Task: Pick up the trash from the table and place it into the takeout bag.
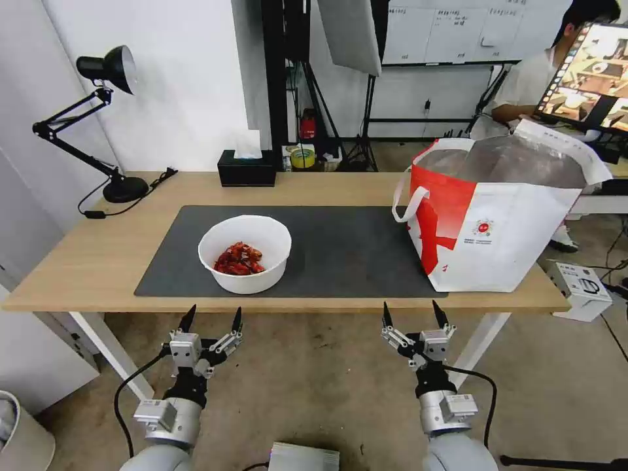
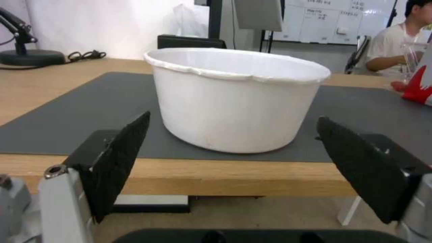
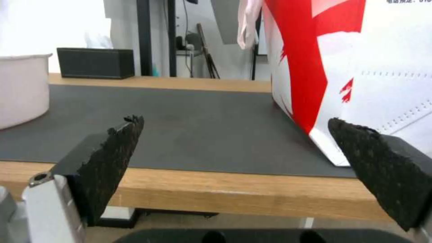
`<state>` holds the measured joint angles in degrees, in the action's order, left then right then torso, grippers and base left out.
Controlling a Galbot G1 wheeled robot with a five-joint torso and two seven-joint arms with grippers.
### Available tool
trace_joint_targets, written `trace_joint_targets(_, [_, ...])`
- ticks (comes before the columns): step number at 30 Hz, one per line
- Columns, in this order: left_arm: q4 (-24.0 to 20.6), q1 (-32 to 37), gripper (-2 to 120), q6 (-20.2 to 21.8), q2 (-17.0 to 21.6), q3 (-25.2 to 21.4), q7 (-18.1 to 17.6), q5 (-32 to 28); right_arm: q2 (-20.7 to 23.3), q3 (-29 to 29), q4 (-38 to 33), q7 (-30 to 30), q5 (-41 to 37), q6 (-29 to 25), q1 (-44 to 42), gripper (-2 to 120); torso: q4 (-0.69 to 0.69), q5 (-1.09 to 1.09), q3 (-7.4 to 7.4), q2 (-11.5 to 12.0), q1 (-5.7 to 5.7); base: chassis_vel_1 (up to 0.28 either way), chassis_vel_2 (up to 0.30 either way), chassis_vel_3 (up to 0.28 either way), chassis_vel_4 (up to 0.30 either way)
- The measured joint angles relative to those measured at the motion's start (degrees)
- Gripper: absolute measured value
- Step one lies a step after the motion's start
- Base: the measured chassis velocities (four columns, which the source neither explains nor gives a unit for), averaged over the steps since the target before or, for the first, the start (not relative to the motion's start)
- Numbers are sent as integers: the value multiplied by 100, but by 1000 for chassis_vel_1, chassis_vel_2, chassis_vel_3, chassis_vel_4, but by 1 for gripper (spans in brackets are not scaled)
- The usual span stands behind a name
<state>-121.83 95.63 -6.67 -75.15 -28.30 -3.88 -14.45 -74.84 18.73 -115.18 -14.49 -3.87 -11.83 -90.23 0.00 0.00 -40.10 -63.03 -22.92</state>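
The left gripper (image 1: 213, 316) has its jaws spread wide with nothing between them, and it is held roughly level just in front of the near edge of the table (image 1: 85, 258), pointing forward toward the grey mat (image 1: 340, 248). In the left wrist view its two black pads (image 2: 121, 162) frame the white bowl (image 2: 236, 101) from short of the table edge, touching nothing. The right gripper (image 1: 415, 315) is likewise parted and empty, held off the same near edge, farther toward the robot's right; its pads (image 3: 112, 162) frame bare mat and the lower corner of the takeout bag (image 3: 369, 77). Taking the grey mat as the landmark: the white bowl (image 1: 244, 254) sits upright on the mat's left half, close to its near edge, with a heap of red shells (image 1: 239, 259) in its bottom. The takeout bag (image 1: 497, 216) stands upright with its mouth open, its silver lining showing, over the mat's right end and the bare wood beyond it. A black tissue box (image 1: 246, 171) stands on the wood beyond the mat's far edge, and a black desk lamp (image 1: 98, 124) stands beyond the mat's far left corner.
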Motion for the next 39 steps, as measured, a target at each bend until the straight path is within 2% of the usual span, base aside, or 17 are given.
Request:
trace_joint_targets(15, [-2, -33, 100, 8, 34, -11, 0, -43, -102, -14, 1, 37, 239, -3, -132, 100, 0, 0, 0, 1, 0, 0, 0, 0, 0])
trace_joint_targets(22, [-58, -271, 100, 168, 306, -31, -43, -341, -103, -16, 5, 35, 241, -3, -132, 100, 0, -1, 0, 0, 0, 0, 0, 0, 0])
trace_joint_targets(25, [-194, -575, 100, 595, 745, -101, -269, -804, -103, -16, 6, 34, 241, -4, -131, 100, -1, -1, 0, 1, 0, 0, 0, 0, 0])
trace_joint_targets(26, [-194, -575, 100, 595, 745, -101, -269, -804, -103, -16, 6, 34, 241, -4, -131, 100, -1, -1, 0, 1, 0, 0, 0, 0, 0])
trace_joint_targets(29, [-370, -796, 100, 1004, 1267, -355, -435, -1348, -102, -17, 9, 32, 240, -5, -129, 100, 2, -1, 0, 1, -1, 0, 0, 0, 0])
trace_joint_targets(30, [-370, -796, 100, 1004, 1267, -355, -435, -1348, -102, -17, 9, 32, 240, -5, -129, 100, 2, -1, 0, 1, -1, 0, 0, 0, 0])
trace_joint_targets(33, [-534, -1026, 100, 1537, 2003, -460, -723, -1886, -102, -17, 10, 32, 238, -6, -129, 100, 0, -1, 0, 1, -1, 0, 0, 0, 0])
trace_joint_targets(34, [-534, -1026, 100, 1537, 2003, -460, -723, -1886, -102, -17, 10, 32, 238, -6, -129, 100, 0, -1, 0, 1, -1, 0, 0, 0, 0])
trace_joint_targets(37, [-512, -1474, 100, 1916, 2805, -408, -1021, -2608, -101, -16, 11, 31, 237, -7, -128, 100, 2, -1, 0, 1, 0, 0, 0, 0, 0])
trace_joint_targets(38, [-512, -1474, 100, 1916, 2805, -408, -1021, -2608, -101, -16, 11, 31, 237, -7, -128, 100, 2, -1, 0, 1, 0, 0, 0, 0, 0])
trace_joint_targets(39, [-415, -1733, 100, 2030, 3019, -293, -1130, -2857, -101, -17, 12, 32, 236, -8, -127, 100, 1, 0, 0, 0, 0, 0, 0, 0, 0])
